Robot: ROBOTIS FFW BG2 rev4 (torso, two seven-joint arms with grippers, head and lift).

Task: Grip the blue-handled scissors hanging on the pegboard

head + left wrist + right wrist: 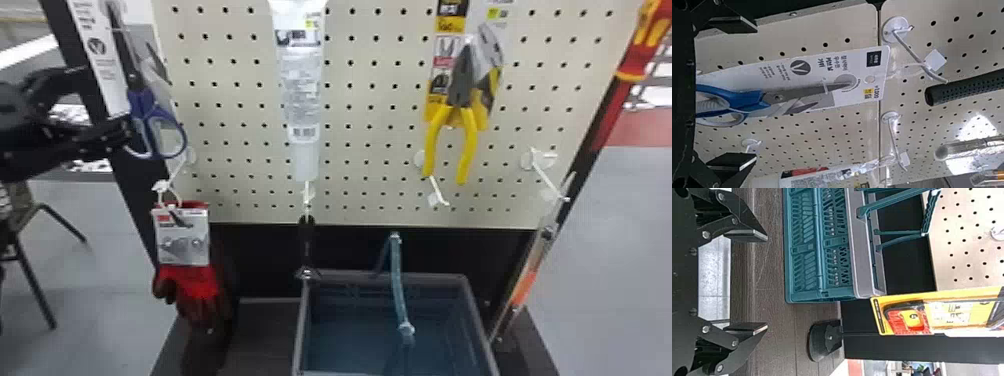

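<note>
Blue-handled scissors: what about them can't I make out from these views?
- Ends of the scissors' handle loops: left wrist view, hidden behind the body of the left tool.
- Top of their card: head view, cut off by the upper edge.
- Card's back: left wrist view, faces the pegboard.

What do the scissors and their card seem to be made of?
The scissors: the blades look like smooth grey metal, likely steel, from their even sheen; the blue handles suggest glossy moulded plastic, from their rounded loops. The card: probably stiff cardboard, flat, white and printed; any coating is unclear.
</note>
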